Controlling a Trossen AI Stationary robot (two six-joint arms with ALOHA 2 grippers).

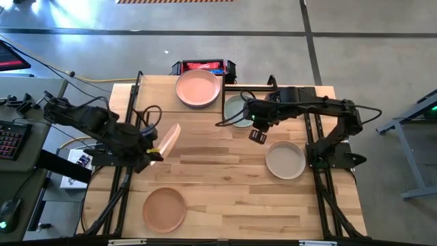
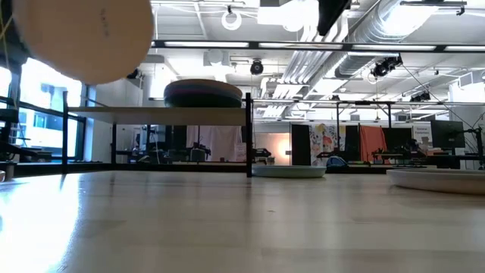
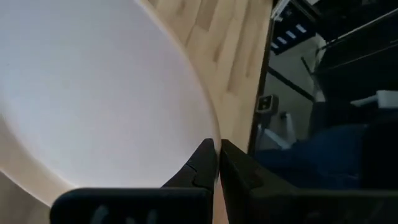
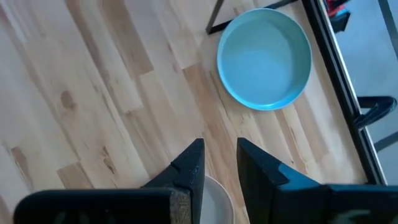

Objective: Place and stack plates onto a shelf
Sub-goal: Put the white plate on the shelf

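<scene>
The shelf (image 1: pixel 156 94) stands at the table's (image 1: pixel 225 184) twelve o'clock edge, left of centre, and carries a stack topped by a salmon plate (image 1: pixel 198 88) at its right end; from the low view the stack (image 2: pixel 203 93) reads as a dark mound on the board, and the number of plates in it cannot be told. The rest of the shelf board shows bare wood. The left gripper (image 1: pixel 151 153), at about nine o'clock on the table, is clamped tight on the rim of a peach plate (image 1: pixel 169 141), lifted off the wood and tipped on edge, so from above it shows as a narrow sliver whose long axis runs from seven to one o'clock. In the left wrist view its pale hollow face (image 3: pixel 93 93) fills most of the frame, the rim pinched between the closed fingers (image 3: pixel 202 165). The right gripper (image 1: pixel 257 134) hangs above the table at about two o'clock, fingers (image 4: pixel 189 165) parted and holding nothing. A grey-green plate (image 1: pixel 238 110) lies flat just right of the shelf, a beige plate (image 1: pixel 285 160) flat at three o'clock, and a terracotta plate (image 1: pixel 164 209) flat at seven o'clock, all rim up.
</scene>
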